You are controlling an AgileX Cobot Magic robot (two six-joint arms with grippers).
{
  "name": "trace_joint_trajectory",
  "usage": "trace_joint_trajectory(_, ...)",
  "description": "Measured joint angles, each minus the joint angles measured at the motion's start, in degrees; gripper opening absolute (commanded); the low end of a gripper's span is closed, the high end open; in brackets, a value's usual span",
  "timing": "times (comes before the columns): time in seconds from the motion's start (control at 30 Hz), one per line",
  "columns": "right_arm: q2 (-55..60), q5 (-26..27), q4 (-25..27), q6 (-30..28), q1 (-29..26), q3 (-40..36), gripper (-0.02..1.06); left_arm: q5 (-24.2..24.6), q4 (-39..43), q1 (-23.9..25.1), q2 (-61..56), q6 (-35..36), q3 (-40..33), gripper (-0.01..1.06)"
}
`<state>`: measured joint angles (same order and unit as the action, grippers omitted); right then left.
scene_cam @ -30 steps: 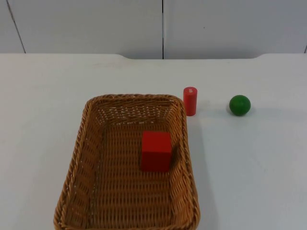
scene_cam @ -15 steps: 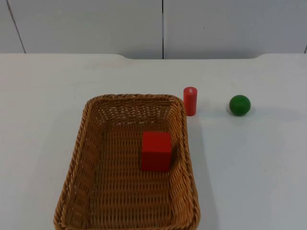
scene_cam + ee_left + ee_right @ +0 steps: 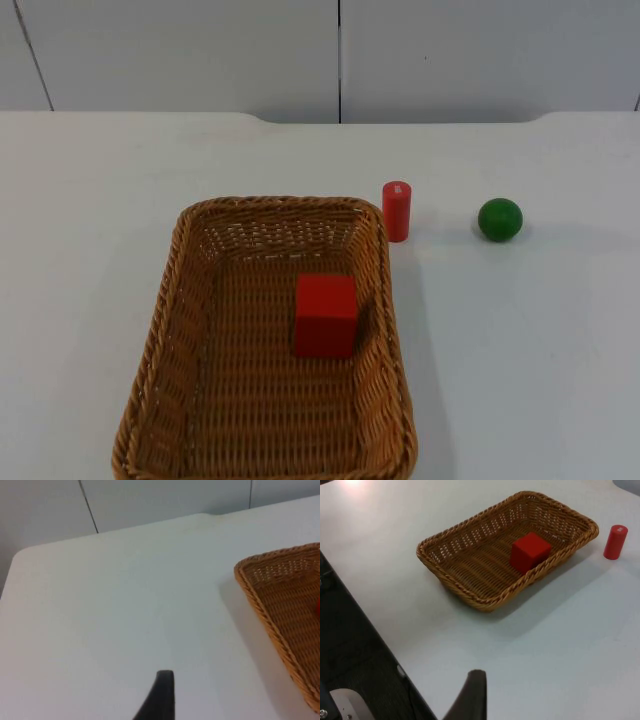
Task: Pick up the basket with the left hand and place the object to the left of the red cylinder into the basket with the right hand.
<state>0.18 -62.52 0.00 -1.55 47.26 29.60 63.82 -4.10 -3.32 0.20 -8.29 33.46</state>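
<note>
The red cube (image 3: 325, 315) already lies inside the wicker basket (image 3: 180, 300), which rests on the white table (image 3: 100, 200) near its front edge, just beside the red cylinder (image 3: 396, 210). What seems left is housekeeping — both arms should hold clear of the rim. The left gripper (image 3: 160, 700) hangs over bare table beside the basket; the right gripper (image 3: 470, 700) hangs above the table's edge. Neither grips anything. A green ball (image 3: 499, 219) sits beyond the cylinder; a grey partition wall (image 3: 200, 50) closes the far edge.
</note>
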Motion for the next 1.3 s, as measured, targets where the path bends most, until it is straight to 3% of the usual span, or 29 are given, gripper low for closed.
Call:
trace_joint_trajectory(0.27, 0.0, 0.0, 0.0, 0.24, 0.0, 0.0, 0.83, -0.97, 0.23, 0.0, 0.0, 1.92, -4.73, 0.84)
trace_joint_trajectory(1.0, 0.0, 0.23, 1.05, 1.16, 0.0, 0.0, 0.85, -1.59, 3.24, 0.0, 0.0, 6.16, -4.81, 0.84)
trace_joint_trajectory(1.07, 0.0, 0.23, 1.2, 1.55, 0.0, 0.0, 0.94, -1.59, 3.24, 0.0, 0.0, 6.16, -4.81, 0.89)
trace_joint_trajectory(1.13, 0.0, 0.23, 1.32, 1.55, 0.0, 0.0, 1.06, -1.59, 3.24, 0.0, 0.0, 6.2, -4.81, 1.03)
trace_joint_trajectory(1.3, 0.0, 0.23, 1.42, 1.55, 0.0, 0.0, 1.05, -1.59, 3.24, 0.0, 0.0, 6.3, -4.81, 1.05)
